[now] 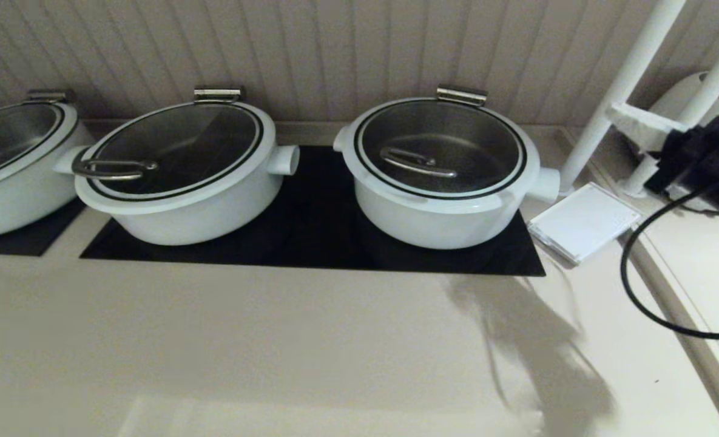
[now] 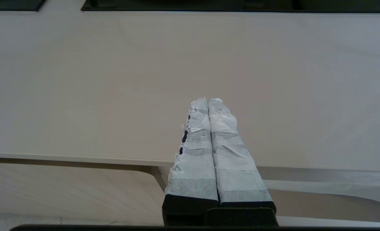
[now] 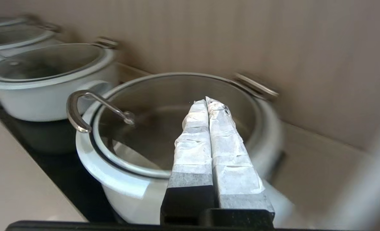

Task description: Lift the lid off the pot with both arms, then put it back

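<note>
The round glass lid with a white rim, black ring and steel bar handle [image 1: 441,149] sits closed on the deep round white pot with a steel lining [image 1: 444,209]. The pot stands on the right part of a black glass panel [image 1: 310,243] set into the beige worktop [image 1: 274,346], near the worktop's back edge and toward its right back corner. A steel hinge clip [image 1: 461,94] shows at the pot's back rim.

The right gripper [image 3: 206,101] hangs to the right of the pot, touching nothing; its 2 white-wrapped fingers are pressed together. The left gripper [image 2: 207,100] is over bare worktop near the front edge, well apart from the pot, its 2 wrapped fingers likewise pressed together and holding nothing.

To the left on the same panel stands a similar white pot with a loop-handled glass lid [image 1: 177,176], and a third white pot [image 1: 13,164] sits at the worktop's left back corner. A flat white square box [image 1: 583,221] lies just right of the panel.
</note>
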Robot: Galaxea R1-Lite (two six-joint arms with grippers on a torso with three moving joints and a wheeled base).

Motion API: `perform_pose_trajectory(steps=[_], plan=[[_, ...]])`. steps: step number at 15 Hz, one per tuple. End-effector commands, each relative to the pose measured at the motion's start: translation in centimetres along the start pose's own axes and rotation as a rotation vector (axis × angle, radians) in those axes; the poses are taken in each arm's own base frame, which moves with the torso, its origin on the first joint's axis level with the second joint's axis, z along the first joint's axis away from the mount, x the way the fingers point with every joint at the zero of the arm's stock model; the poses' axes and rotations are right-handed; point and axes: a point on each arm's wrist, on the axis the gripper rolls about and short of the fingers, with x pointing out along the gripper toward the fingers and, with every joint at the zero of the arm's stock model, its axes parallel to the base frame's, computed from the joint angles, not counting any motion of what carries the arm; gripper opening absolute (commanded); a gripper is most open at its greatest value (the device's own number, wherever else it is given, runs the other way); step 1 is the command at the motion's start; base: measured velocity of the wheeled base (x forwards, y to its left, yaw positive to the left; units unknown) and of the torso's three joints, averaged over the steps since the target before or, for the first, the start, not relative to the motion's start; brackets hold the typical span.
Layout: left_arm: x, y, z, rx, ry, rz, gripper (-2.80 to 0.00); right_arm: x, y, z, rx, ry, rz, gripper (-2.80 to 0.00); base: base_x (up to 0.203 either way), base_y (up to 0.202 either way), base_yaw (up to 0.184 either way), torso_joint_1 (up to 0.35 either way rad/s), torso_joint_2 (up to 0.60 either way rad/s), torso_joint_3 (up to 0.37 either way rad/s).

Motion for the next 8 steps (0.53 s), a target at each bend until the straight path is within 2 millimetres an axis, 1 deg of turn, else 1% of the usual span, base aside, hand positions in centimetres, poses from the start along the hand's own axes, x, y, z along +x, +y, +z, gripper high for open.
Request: perform_pose_trajectory(steps=[1, 3, 4, 5, 8], plan=[[0.0, 0.0, 0.0, 0.0, 0.001, -0.001, -2.8, -3.5, 1.5, 4.4, -0.051, -0.042, -0.044, -2.8, 0.0, 0.0, 0.0, 0.0, 0.0, 0.0], [0.0, 0.0, 0.0, 0.0, 0.001, 0.001, -2.8, -7.0, 3.3, 5.7, -0.032, 0.015, -0.102, -2.8, 0.0, 0.0, 0.0, 0.0, 0.0, 0.0], [0.0, 0.0, 0.0, 0.0, 0.0, 0.0, -2.8, -8.9, 4.5, 5.7, -0.017, 0.047, -0.125, -2.8, 0.0, 0.0, 0.0, 0.0, 0.0, 0.0], [0.0, 0.0, 0.0, 0.0, 0.001, 0.001, -2.8, -10.9, 5.8, 5.3, 0.0, 0.08, -0.142, -2.8, 0.0, 0.0, 0.0, 0.0, 0.0, 0.0], [0.0, 0.0, 0.0, 0.0, 0.0, 0.001, -2.8, -16.7, 10.0, 3.0, 0.056, 0.171, -0.171, -2.8, 0.0, 0.0, 0.0, 0.0, 0.0, 0.0]])
